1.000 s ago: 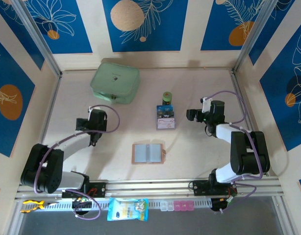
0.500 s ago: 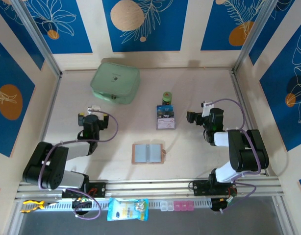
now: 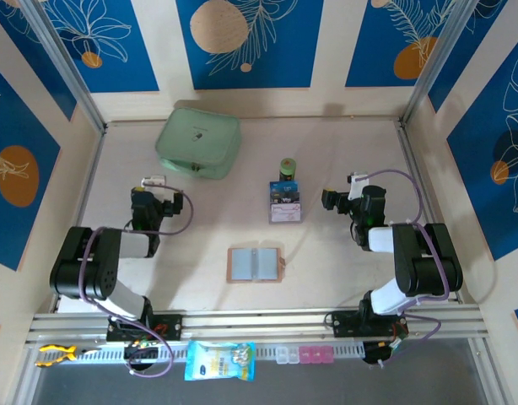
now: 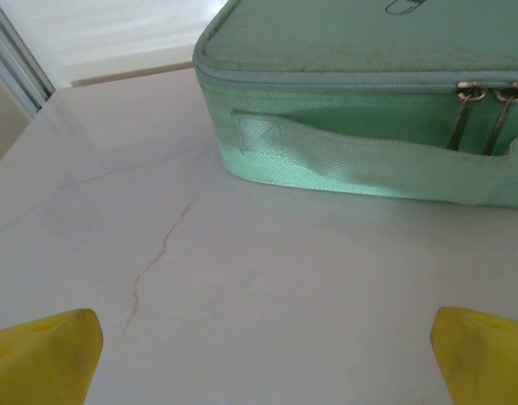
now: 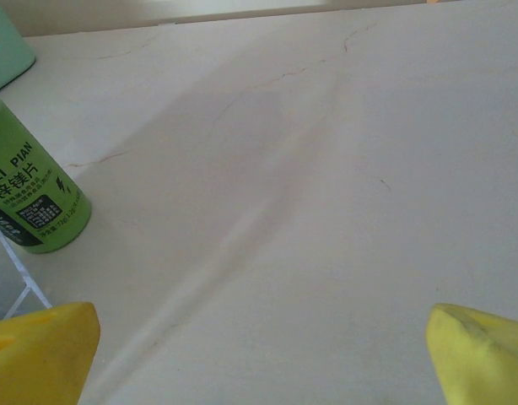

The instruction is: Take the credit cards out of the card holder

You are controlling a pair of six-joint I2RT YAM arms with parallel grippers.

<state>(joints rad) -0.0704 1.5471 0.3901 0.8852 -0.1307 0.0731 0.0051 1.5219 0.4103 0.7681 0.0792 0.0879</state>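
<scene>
The mint-green case [image 3: 198, 144] is seen at the far left of the surface [image 3: 326, 253], lying flat. In the left wrist view its strap handle and two zip pulls are turned toward the left pincer [image 4: 259, 359], with bare surface between them. The left pincer is held wide apart, its yellow fingertips [image 4: 40, 359] at the bottom corners of the frame, and nothing is gripped.

Toward the middle, a small green cylinder [image 3: 287, 167] is stood upright. Just in front of it, on the near side, a clear plastic box [image 3: 284, 211] is placed. Blue, black and white-and-pink credit cards [image 3: 284, 194] are seen held in that box; how many cannot be told.

The card holder [image 3: 255, 263] is laid open and flat nearer the arm bases, between the two arms. Its pale grey-blue panels are turned up and its small tab is on the right. It is kept well apart from both pincers and from the box. Whether anything sits in its pockets cannot be told.

The right pincer [image 3: 331, 200] is set to the right of the box and pointed toward the far side, its fingers spread wide with nothing between them. In the right wrist view the cylinder is caught at the left edge, a clear plastic edge is seen below it, and open surface lies ahead.

Along the near rail, a yellow-handled tool [image 3: 56, 353], a blue packet [image 3: 219, 360] and small clear and pink boxes [image 3: 305, 354] are lined up.
</scene>
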